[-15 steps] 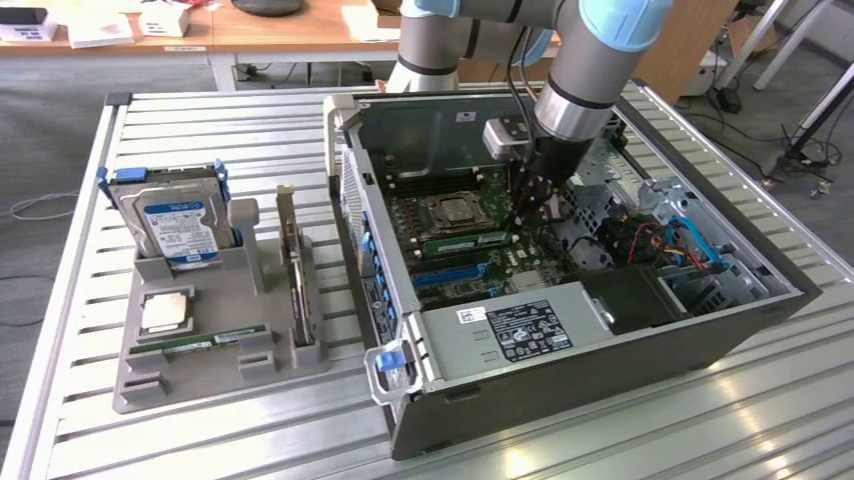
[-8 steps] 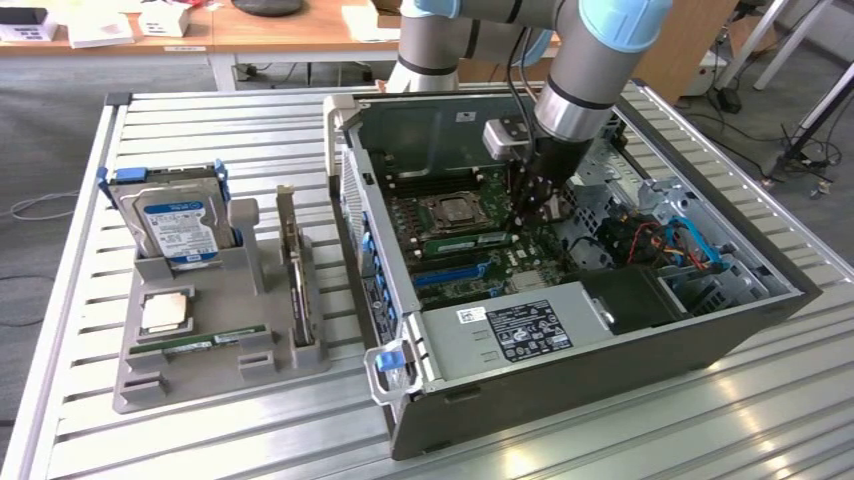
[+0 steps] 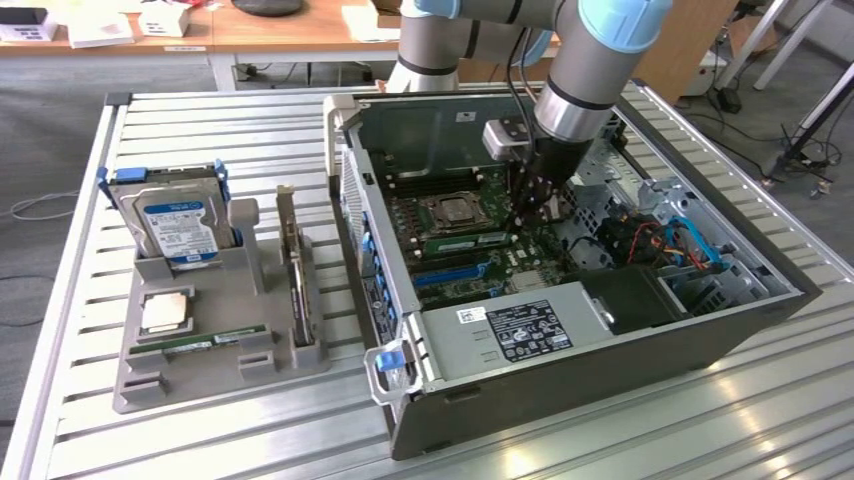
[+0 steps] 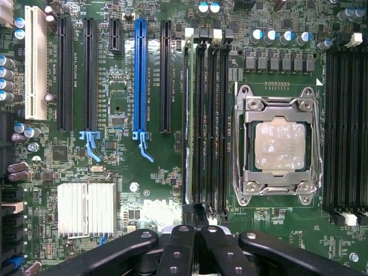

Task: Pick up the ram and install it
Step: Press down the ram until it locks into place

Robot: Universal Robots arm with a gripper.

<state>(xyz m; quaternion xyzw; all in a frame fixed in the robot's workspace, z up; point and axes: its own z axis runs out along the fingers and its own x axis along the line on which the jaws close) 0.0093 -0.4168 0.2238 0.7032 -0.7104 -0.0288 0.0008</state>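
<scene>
Inside the computer case point(image 3: 587, 350), gripper point(image 3: 533, 222) point(image 4: 194, 231): fingers pressed together with nothing between them, poised low over the motherboard point(image 4: 126, 190).
Nearest thing: one end of the ram point(image 3: 470, 243) point(image 4: 188, 126); contact impossible to tell.
Ram: standing on edge in the memory slot closest to the long blue expansion slot point(image 4: 141, 80), alongside three bare dark slots.
Beyond the ram: processor socket point(image 4: 279, 146) with silver chip under its metal frame, just beside the memory slots.
Further out: finned heatsink point(image 4: 86, 208) near the gripper's dark links.
Outside the case, at the exterior view's left: grey tray point(image 3: 200, 375) holding a hard drive point(image 3: 174, 222), a square chip point(image 3: 166, 312) and another green stick point(image 3: 207, 341).
</scene>
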